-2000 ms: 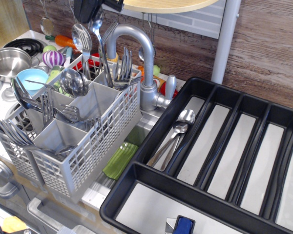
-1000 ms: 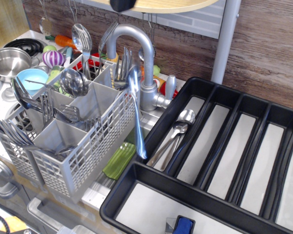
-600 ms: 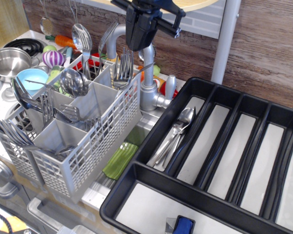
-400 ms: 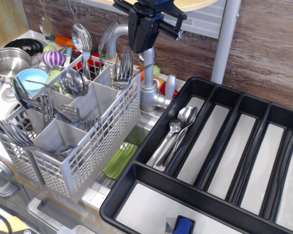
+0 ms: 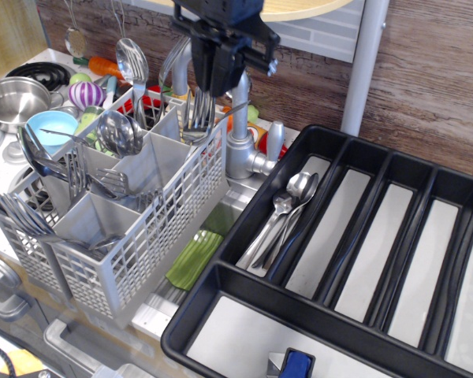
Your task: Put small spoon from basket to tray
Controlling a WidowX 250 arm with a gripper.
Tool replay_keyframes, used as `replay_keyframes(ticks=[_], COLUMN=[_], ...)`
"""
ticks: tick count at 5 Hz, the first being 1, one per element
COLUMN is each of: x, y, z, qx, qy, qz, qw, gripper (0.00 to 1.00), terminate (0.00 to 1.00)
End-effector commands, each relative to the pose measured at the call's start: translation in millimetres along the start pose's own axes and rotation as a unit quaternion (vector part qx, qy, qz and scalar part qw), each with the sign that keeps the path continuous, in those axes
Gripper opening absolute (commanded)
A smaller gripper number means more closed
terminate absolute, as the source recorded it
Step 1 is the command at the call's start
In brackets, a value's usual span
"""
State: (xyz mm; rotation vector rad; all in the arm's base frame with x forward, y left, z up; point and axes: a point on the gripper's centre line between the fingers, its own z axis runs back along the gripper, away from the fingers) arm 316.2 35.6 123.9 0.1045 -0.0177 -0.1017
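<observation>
Spoon count in the tray (image 5: 355,236) below-right of the empty, open pincer (image 5: 217,79) rises to three, so that delivery looks finished.

Brown wood-plank wall (image 5: 426,71) — grey post (image 5: 366,67) before it.

Gripper (image 5: 218,79) above the basket (image 5: 110,213)
Its fingers (image 5: 207,75) point down over the forks (image 5: 197,110), apparently empty; small spoons (image 5: 282,216) lie in the tray's (image 5: 221,272) leftmost compartment.
</observation>
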Motion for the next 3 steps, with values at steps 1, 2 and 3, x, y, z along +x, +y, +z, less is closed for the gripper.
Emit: replay_keyframes(ticks=[1,2,3], x=[1.4,1.4,1.4], y=[1.1,1.1,1.1], z=[18.5,18.5,18.5], qx=[0.005,0.005,0.005], qy=[-0.032,-0.032,-0.032], qz=[-0.006,-0.006,-0.006], qw=[0.9995,0.9995,0.9995], gripper=[1.00,1.00,1.00], terminate=[0.00,0.00,1.00])
